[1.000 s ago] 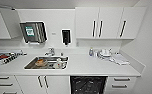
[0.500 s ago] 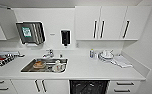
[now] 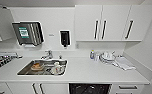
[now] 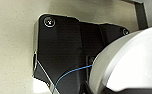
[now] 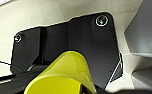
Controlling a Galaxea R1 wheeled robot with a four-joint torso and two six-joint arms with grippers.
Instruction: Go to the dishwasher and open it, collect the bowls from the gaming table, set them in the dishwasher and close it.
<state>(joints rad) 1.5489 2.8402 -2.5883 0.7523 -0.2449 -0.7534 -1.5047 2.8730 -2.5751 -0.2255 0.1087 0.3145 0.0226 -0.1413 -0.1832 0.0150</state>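
The dishwasher (image 3: 89, 88) is sitting under the white counter (image 3: 92, 71), right of the sink (image 3: 43, 68), its dark racked interior facing the camera — the opening running lengthwise along the cabinet row. In the left wrist view a white bowl (image 4: 132, 65) is looming large by the dark plate; in the right wrist view a yellow bowl (image 5: 64, 75) is doing likewise. Whether either claw is gripping them — I cannot tell; arm poses are not discernible.
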